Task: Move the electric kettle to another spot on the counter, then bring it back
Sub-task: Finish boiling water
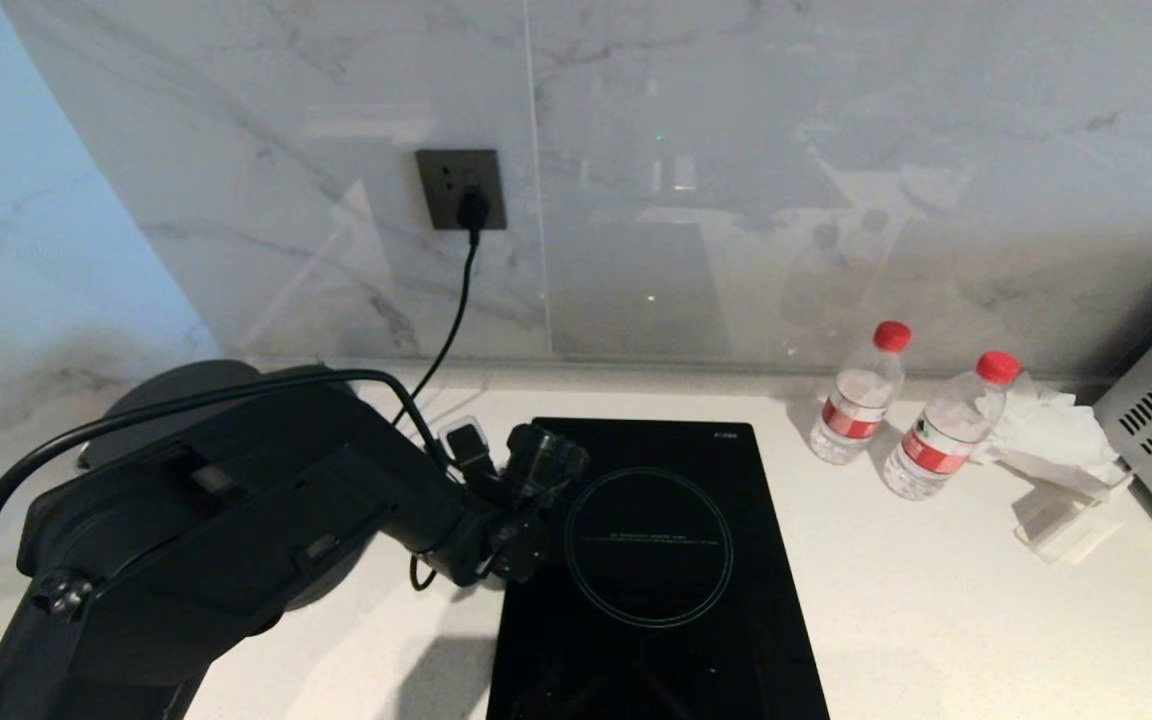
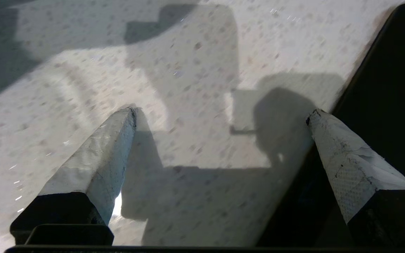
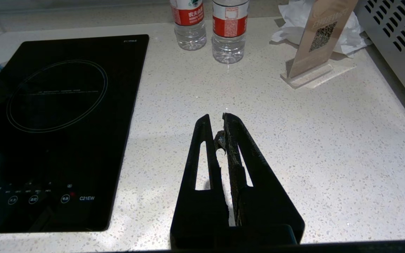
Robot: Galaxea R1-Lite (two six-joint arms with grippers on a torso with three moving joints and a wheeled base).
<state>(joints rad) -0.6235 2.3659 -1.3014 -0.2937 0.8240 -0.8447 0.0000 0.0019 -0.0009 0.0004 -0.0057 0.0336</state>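
Left gripper (image 1: 501,465) hovers low over the counter (image 1: 936,620) at the hob panel (image 1: 656,560) left edge; jaws spread wide, nothing between them. Electric kettle (image 1: 171,385) — only its dark round top shows, behind the left arm — lies to the gripper's left, nearer this arm; body axis hidden. Right gripper (image 3: 223,123) parked, pressed together, empty; marble splashback, corner walls.

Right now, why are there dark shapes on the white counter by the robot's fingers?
Left wrist view: those are shadows of the open left gripper falling on the counter, which looks smeared. Head view: the glossy marble wall mirrors the water bottles. Right wrist view: sharp, evenly lit.
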